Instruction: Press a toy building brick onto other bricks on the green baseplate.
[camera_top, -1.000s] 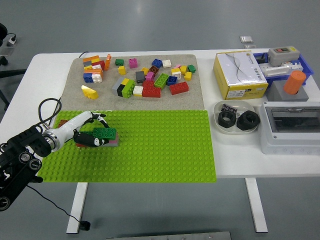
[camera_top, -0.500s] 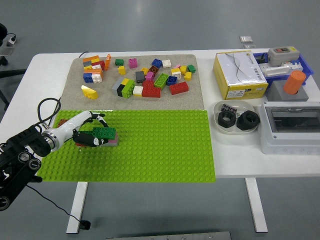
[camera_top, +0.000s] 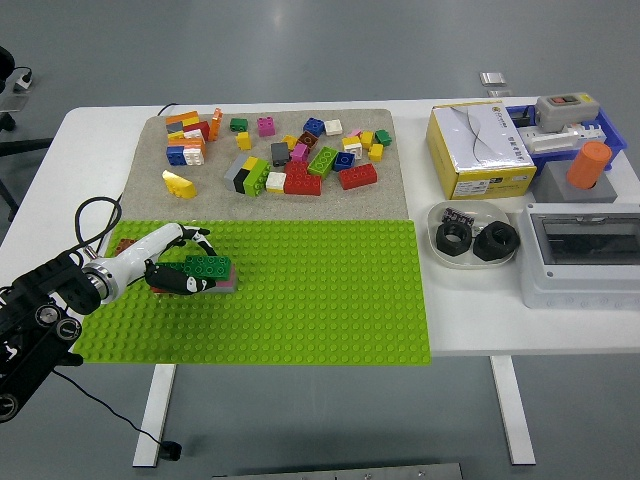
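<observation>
Left hand (camera_top: 178, 268) fingers (camera_top: 190, 284) are curled around the green brick (camera_top: 210, 265), which sits atop a small pink/grey stack (camera_top: 226, 284) near the left end of the green baseplate (camera_top: 320, 300). It looks mid-press. To do it well: push straight down with studs aligned, load even across the brick, no tilt, and release only once it's flush. Loose bricks (camera_top: 290, 160) lie on the beige mat (camera_top: 390, 200) toward the bench's (camera_top: 300, 104) far edge. Right hand isn't visible. Versus a second ago: hand and brick are essentially unchanged, no visible shift.
</observation>
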